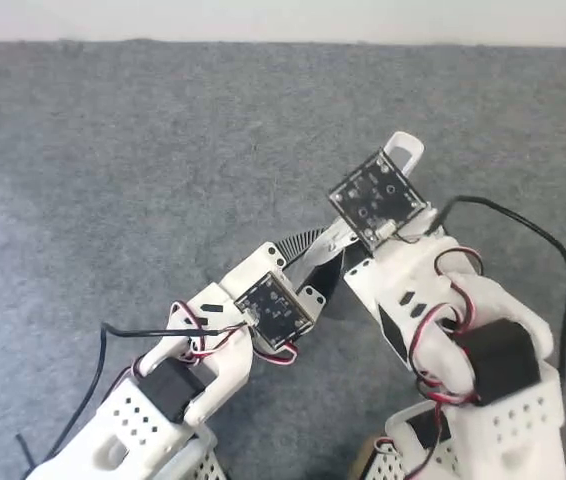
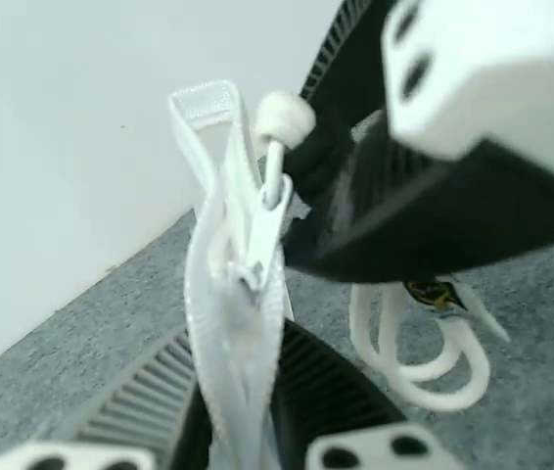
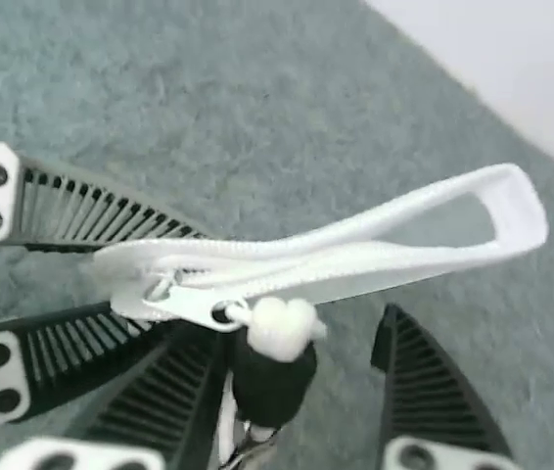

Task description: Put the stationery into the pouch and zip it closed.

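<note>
Above the grey surface [image 3: 160, 78], between the two arms, the pouch [image 3: 375, 250] hangs in the air by its white zip edge, with the slider [image 3: 174, 299] and its bead pull [image 3: 279, 328] close to the end that the left hand [image 2: 236, 411] pinches. The right hand [image 3: 306, 338] is spread, one finger on each side of the bead and not clamped on it. Whether the stationery is inside cannot be seen.

The likely failure is the right hand closing beside the small round bead and not on it, so the pull slides out. Tugging the slider against a single pinch could also drag the tape free of the left hand, dropping the pouch, or the slack tape could buckle and jam the slider.
</note>
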You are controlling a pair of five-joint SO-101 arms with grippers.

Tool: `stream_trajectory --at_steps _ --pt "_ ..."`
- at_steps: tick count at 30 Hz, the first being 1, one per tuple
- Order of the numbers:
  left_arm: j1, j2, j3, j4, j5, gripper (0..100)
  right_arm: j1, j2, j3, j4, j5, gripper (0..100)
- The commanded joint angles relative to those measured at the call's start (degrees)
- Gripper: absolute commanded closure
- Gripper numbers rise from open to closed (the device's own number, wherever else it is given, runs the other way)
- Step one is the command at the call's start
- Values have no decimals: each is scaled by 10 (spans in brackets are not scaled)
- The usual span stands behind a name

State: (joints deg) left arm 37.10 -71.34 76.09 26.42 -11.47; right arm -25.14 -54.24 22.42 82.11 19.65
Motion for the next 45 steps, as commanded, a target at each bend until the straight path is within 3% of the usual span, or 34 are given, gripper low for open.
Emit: stream_trajectory --at_steps 1,4,11,23,31,41,45 --pt "-3 17 37 7 -4 991 10 -3 -2 -25 -5 849" --pt "-3 18 37 7 -4 991 11 -12 -24 -21 -5 991" --pt "-3 19 37 7 -4 991 36 -64 -101 2 -2 991" --pt "-2 16 45 6 -4 991 61 0 -190 -7 -3 991" --pt "-3 16 45 6 -4 991 144 78 -195 -68 -4 991" --pt "-3 16 45 6 -4 991 139 85 -246 -47 -23 991" --pt "-4 15 45 6 -4 991 80 84 -286 17 -23 991"
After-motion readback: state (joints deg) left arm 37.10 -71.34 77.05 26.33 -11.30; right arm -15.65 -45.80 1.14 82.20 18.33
